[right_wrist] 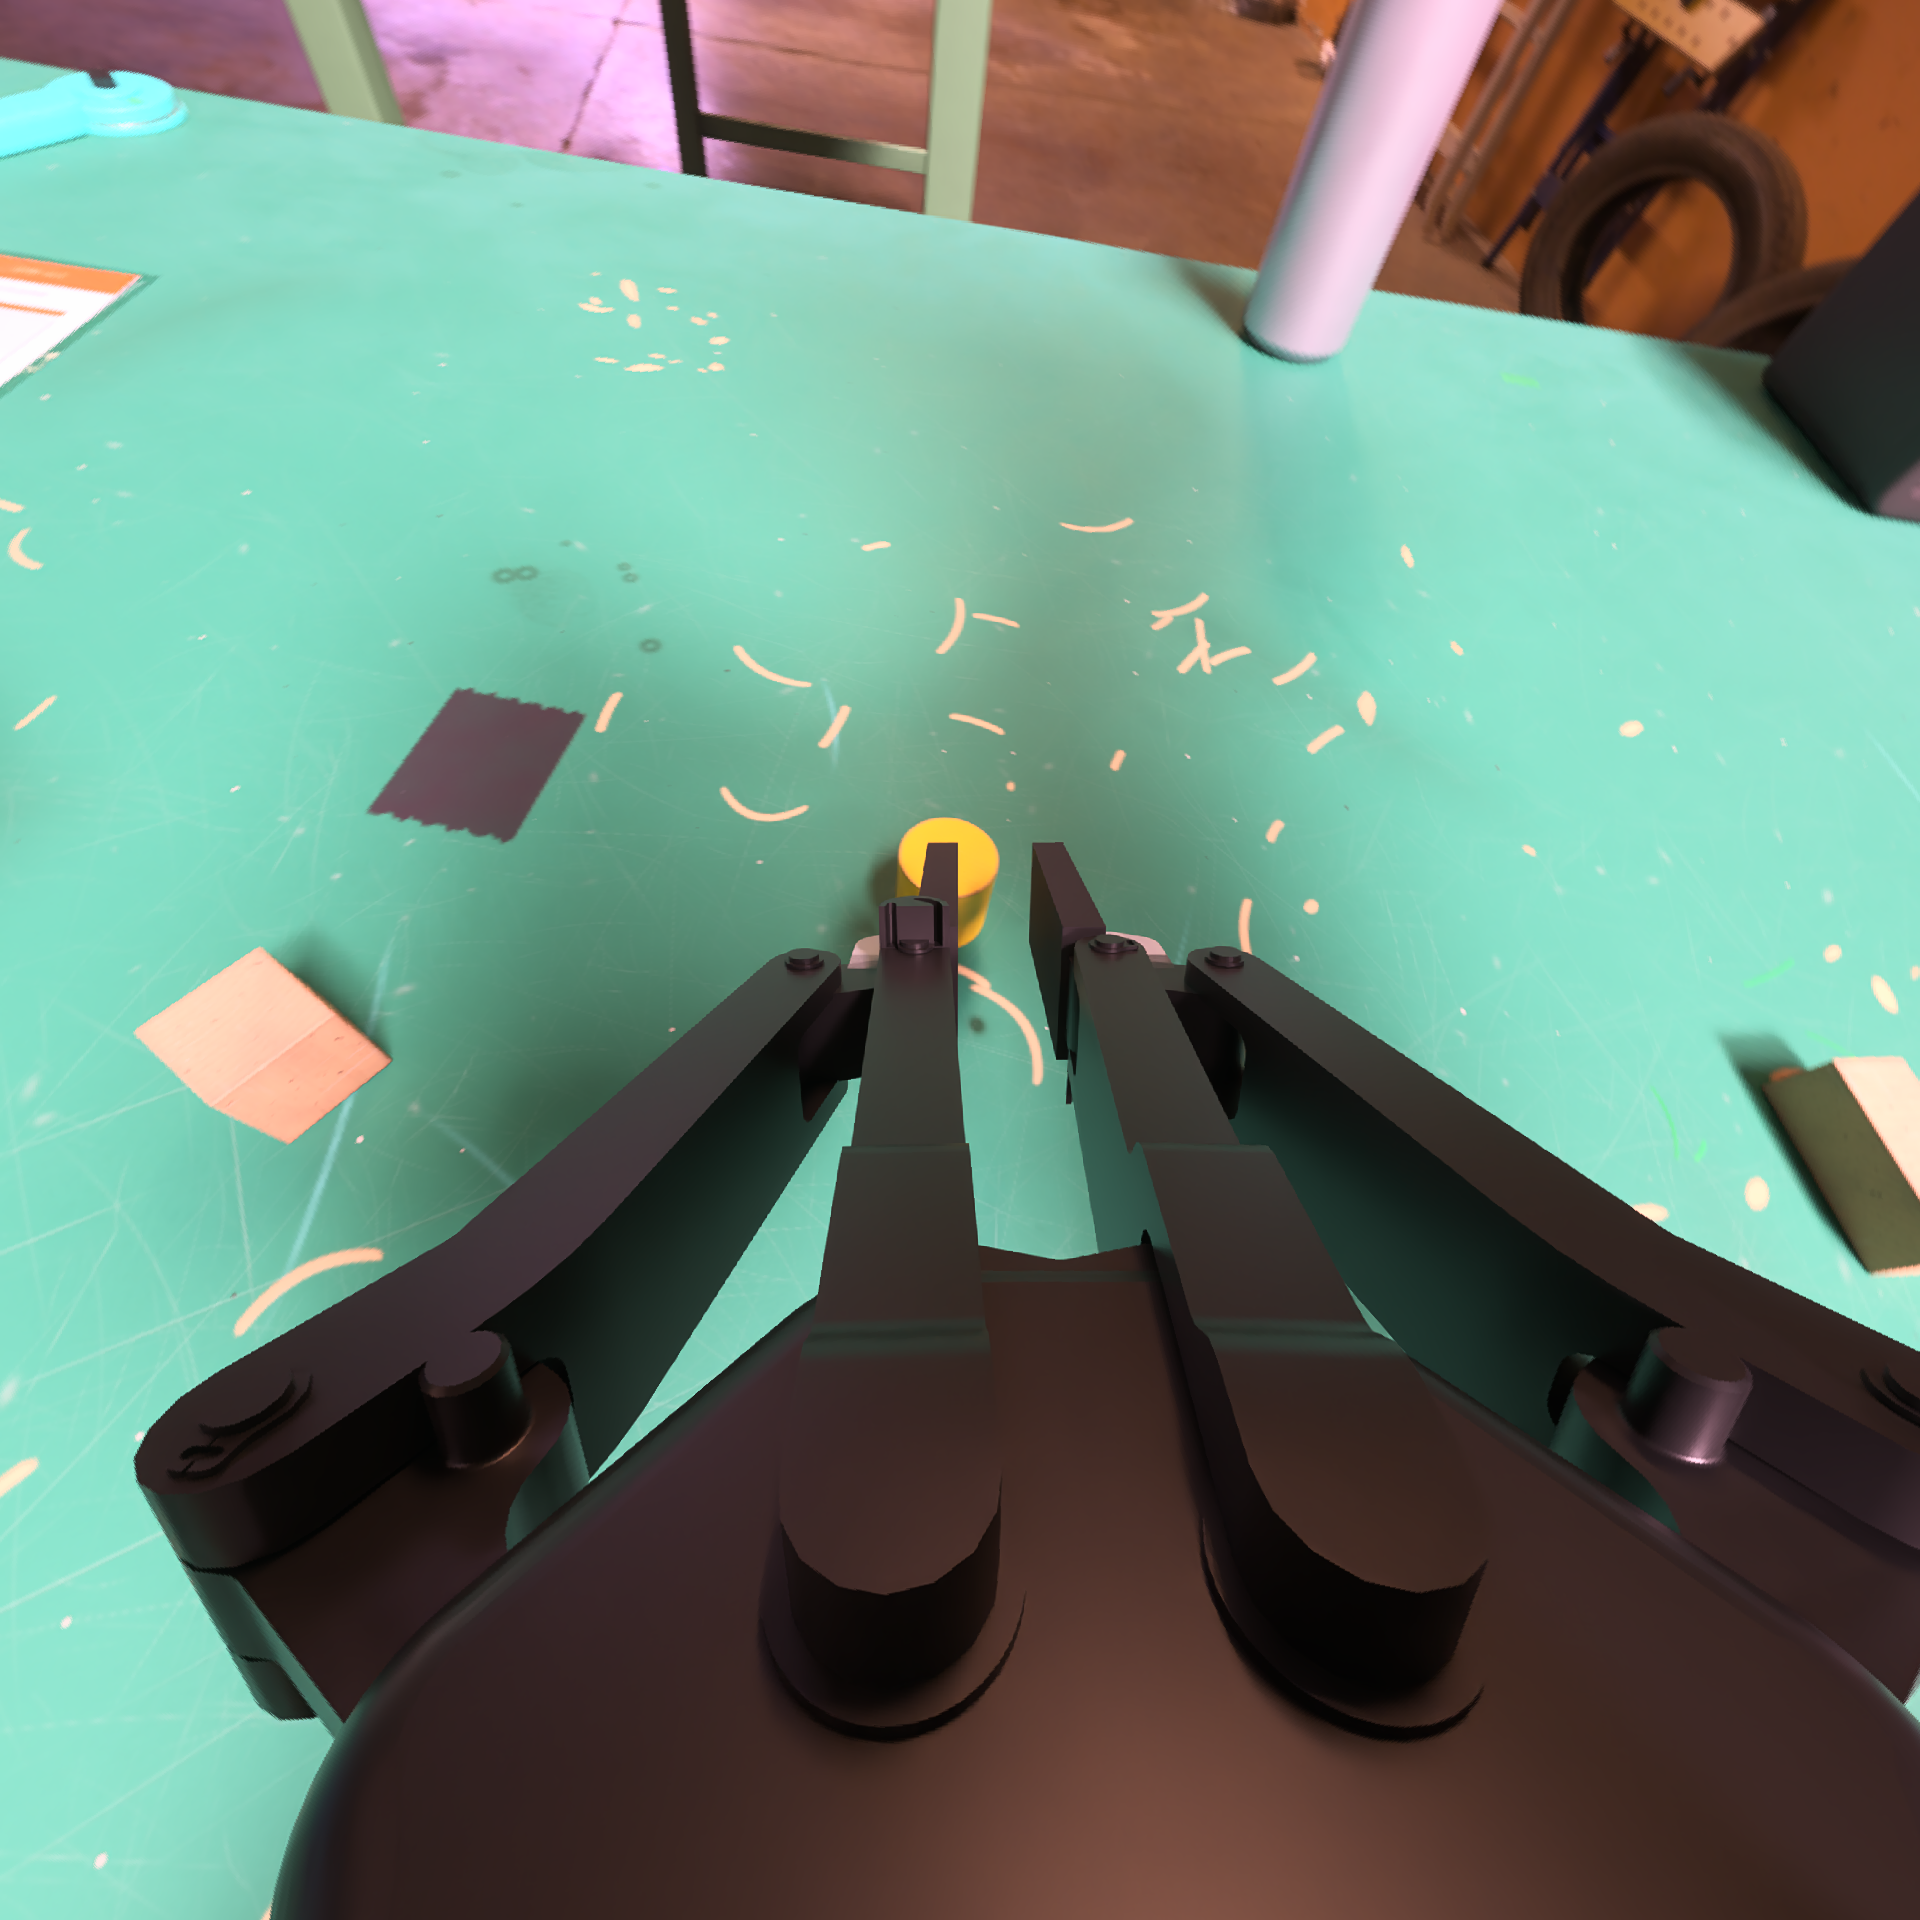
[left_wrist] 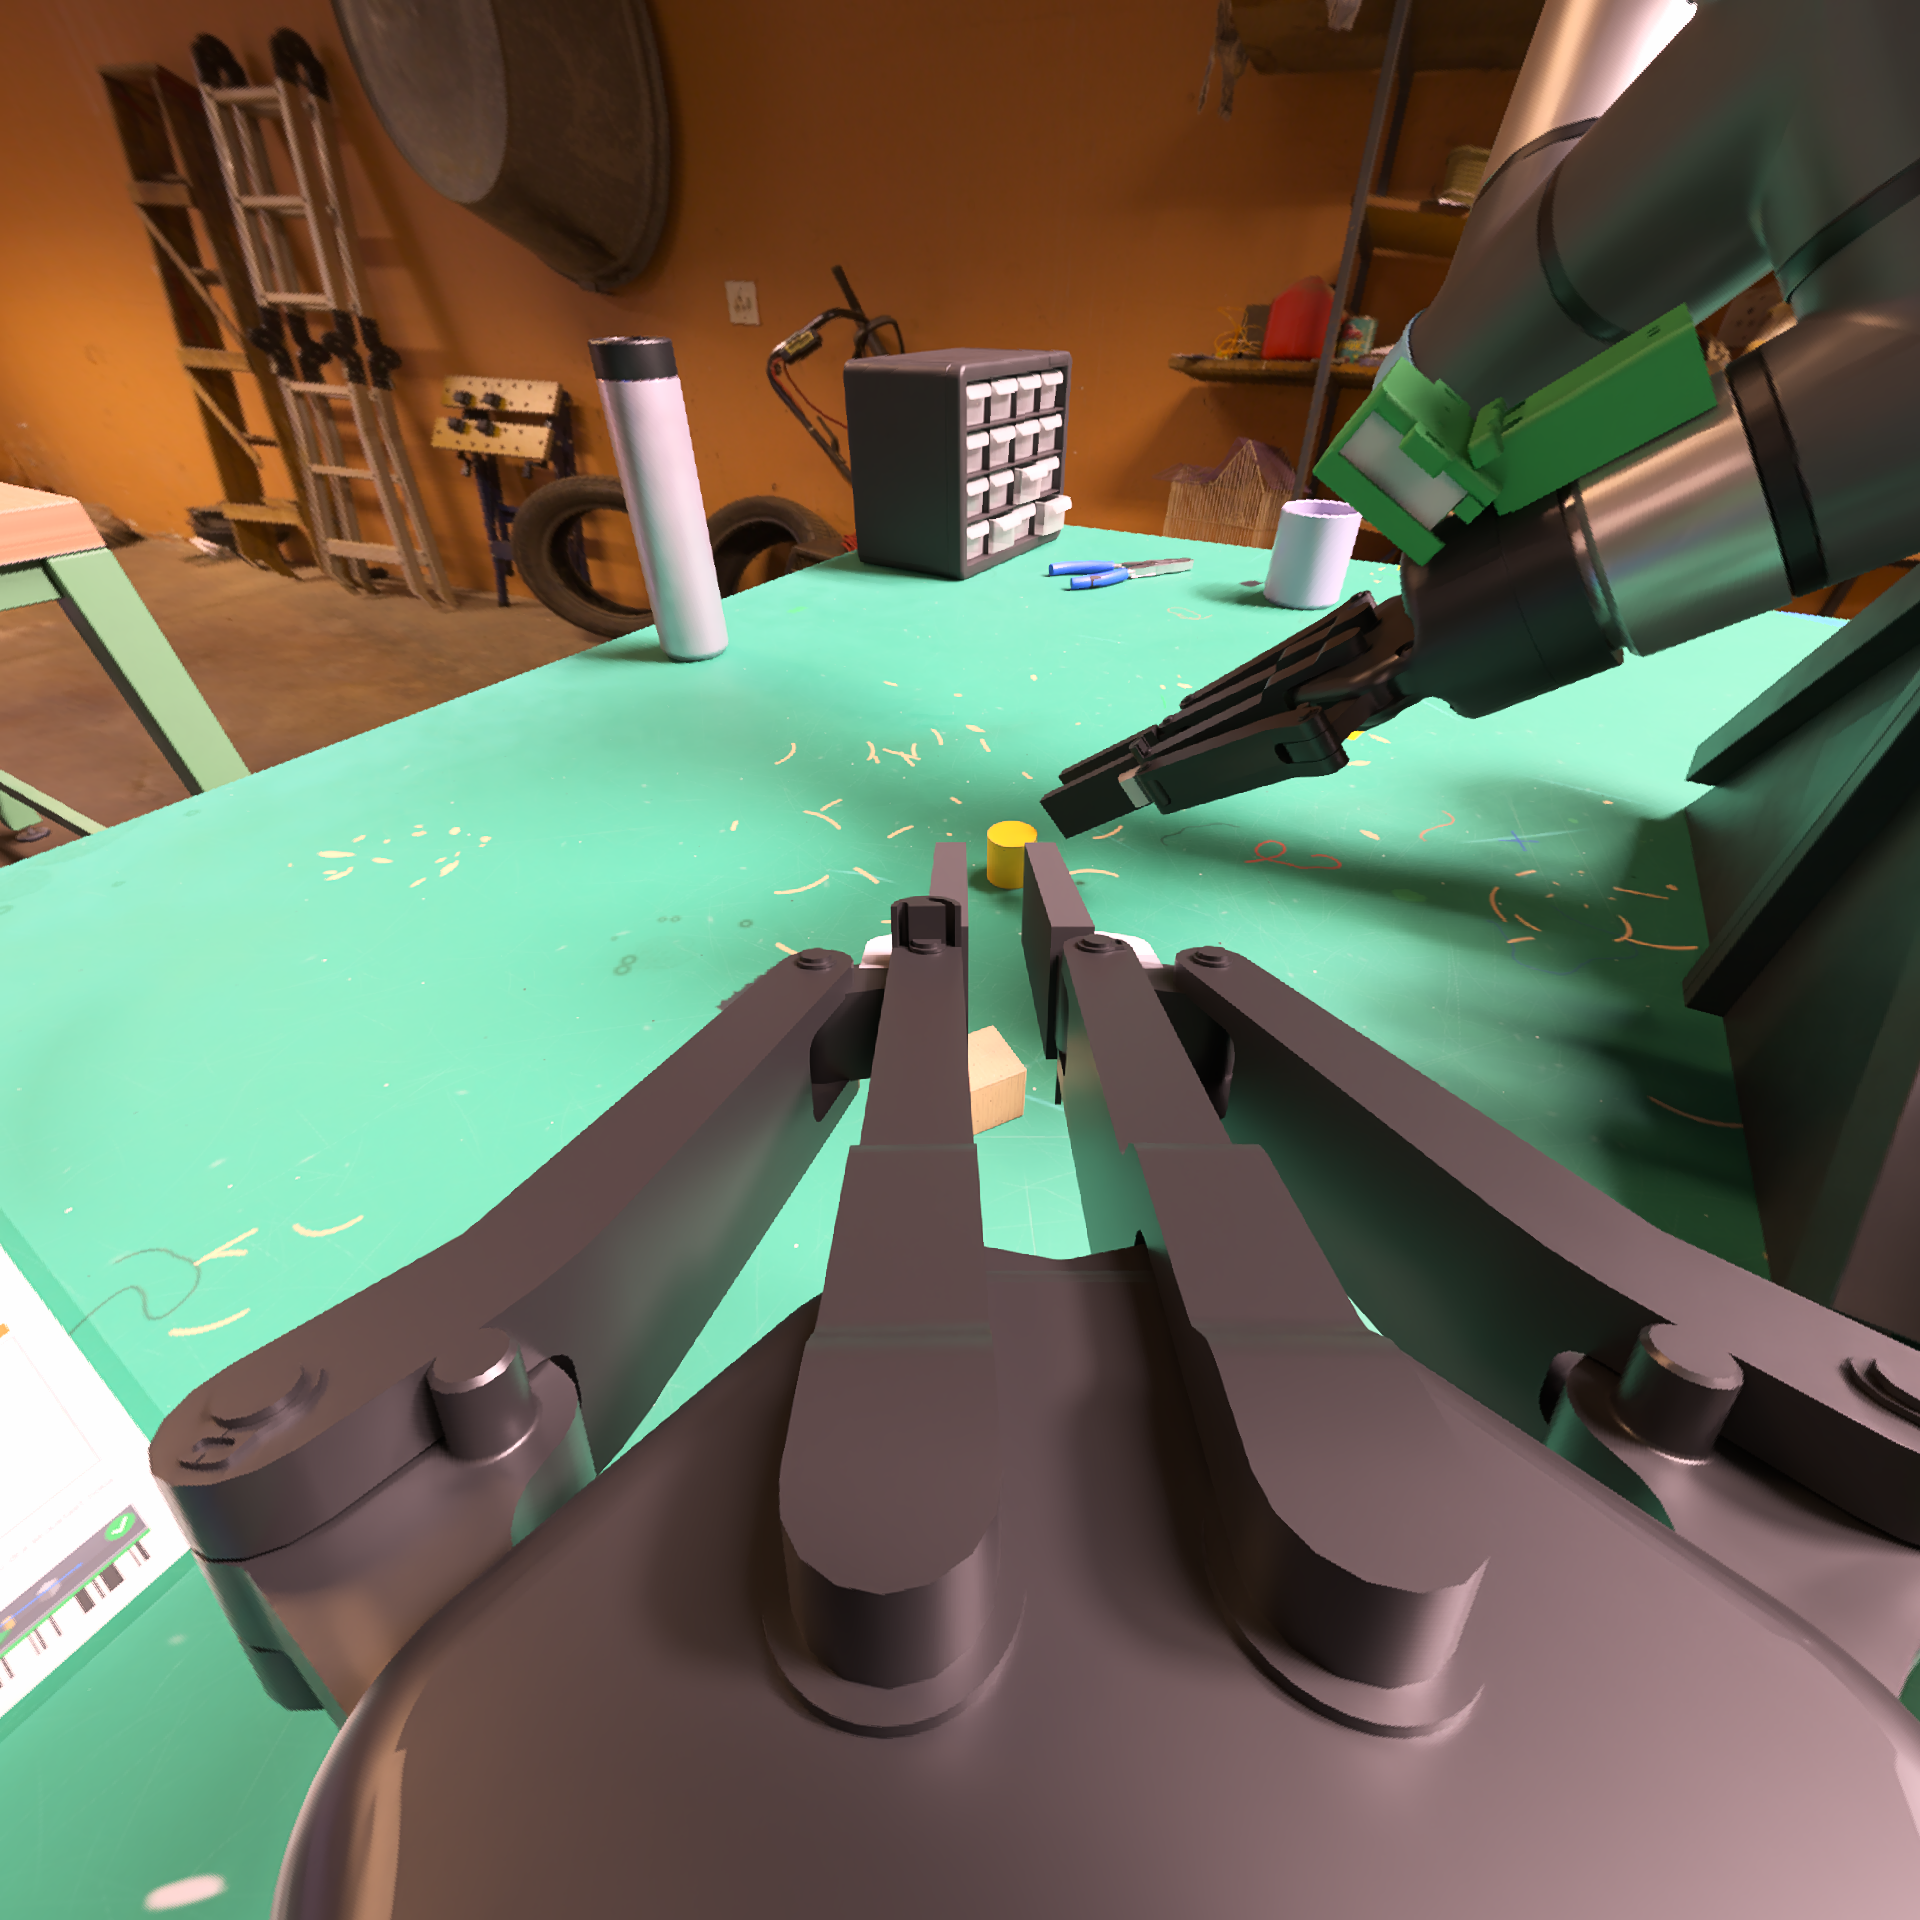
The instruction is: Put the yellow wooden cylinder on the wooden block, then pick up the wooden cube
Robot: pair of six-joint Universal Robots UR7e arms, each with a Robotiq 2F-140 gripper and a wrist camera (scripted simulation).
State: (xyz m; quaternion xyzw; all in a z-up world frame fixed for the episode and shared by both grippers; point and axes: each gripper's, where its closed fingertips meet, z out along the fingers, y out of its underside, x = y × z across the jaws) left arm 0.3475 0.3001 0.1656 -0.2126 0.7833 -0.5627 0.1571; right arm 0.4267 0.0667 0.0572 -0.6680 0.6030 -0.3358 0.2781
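Left wrist view: left gripper (left_wrist: 992, 868) fingers parted, grasping nothing; wooden cube (left_wrist: 995, 1077) below; yellow cylinder (left_wrist: 1009, 852) upright beyond, bare counter (left_wrist: 520, 935) around.
Right wrist view: right gripper (right_wrist: 995, 868) fingers parted, empty, near cylinder (right_wrist: 971, 883); wooden block (right_wrist: 1860, 1153) at right edge.

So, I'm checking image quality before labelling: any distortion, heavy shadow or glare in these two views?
Left wrist view: wide-angle bending tilts the tall white cylinder bottle; the small yellow wooden cylinder stays sharp. Right wrist view: soft shadow darkens the green tabletop around that cylinder; no strong glare.
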